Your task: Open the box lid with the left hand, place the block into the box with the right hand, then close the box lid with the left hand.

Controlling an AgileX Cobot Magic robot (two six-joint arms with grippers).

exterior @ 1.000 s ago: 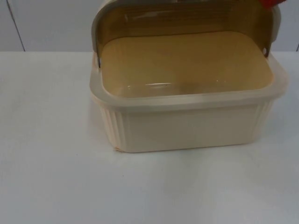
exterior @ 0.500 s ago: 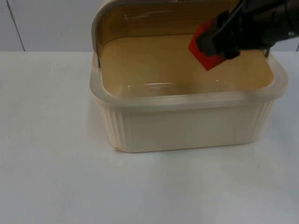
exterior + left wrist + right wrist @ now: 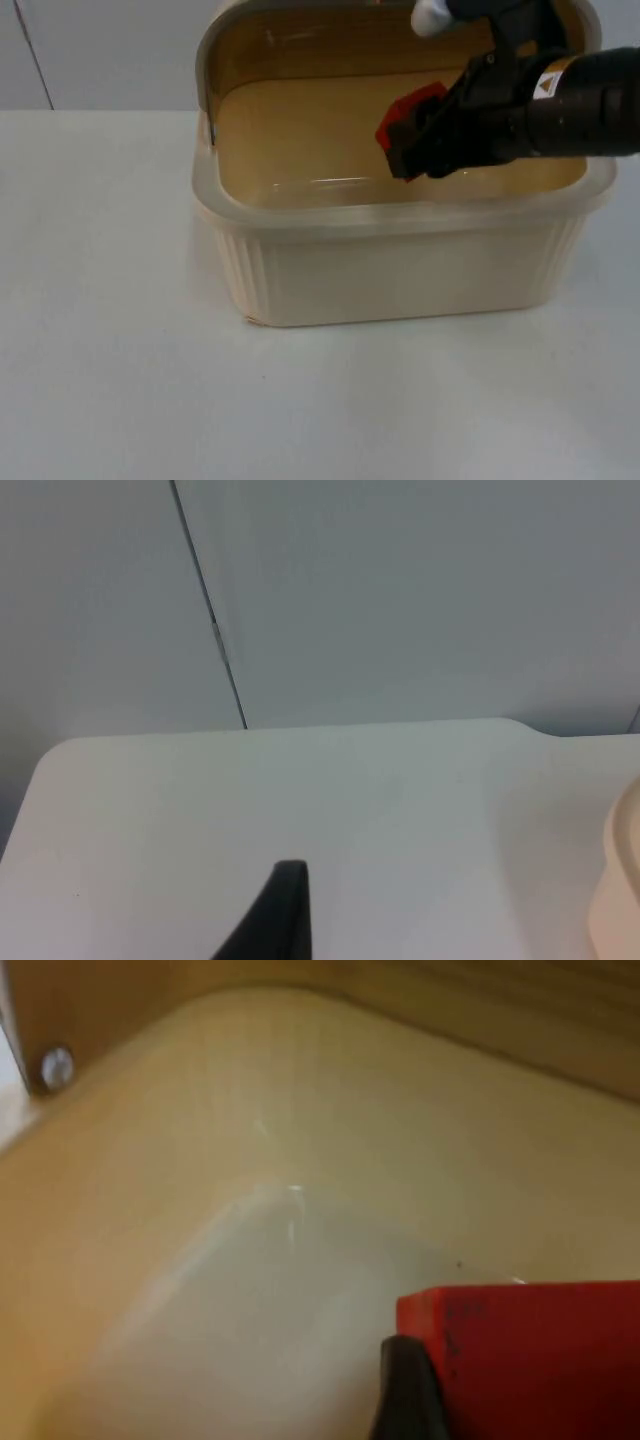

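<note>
A cream box (image 3: 400, 270) with ribbed walls stands on the white desk (image 3: 120, 380) right of centre in the top view, its lid (image 3: 300, 40) swung up and back against the grey partition wall (image 3: 100, 50), leaving the tan interior exposed. The right arm reaches in from the upper right of the frame, and the right gripper (image 3: 405, 140) hangs inside the box opening, its fingers closed on a red block (image 3: 400, 115) held above the box floor, roughly mid-box and nearer the front rim than the hinge. In the right wrist view the red block (image 3: 530, 1355) sits against a black fingertip (image 3: 405, 1390), with the smooth box floor and a curved inner corner beyond it, and a small metal hinge pin (image 3: 55, 1063) on the side wall. The left wrist view looks across bare desk (image 3: 300, 800) to the partition wall (image 3: 400, 600), with one black fingertip of the left gripper (image 3: 280, 910) in the foreground and a sliver of the box (image 3: 615, 880) at the edge; whether the left gripper's fingers are open or closed cannot be told. The left arm waits apart from the box.
</note>
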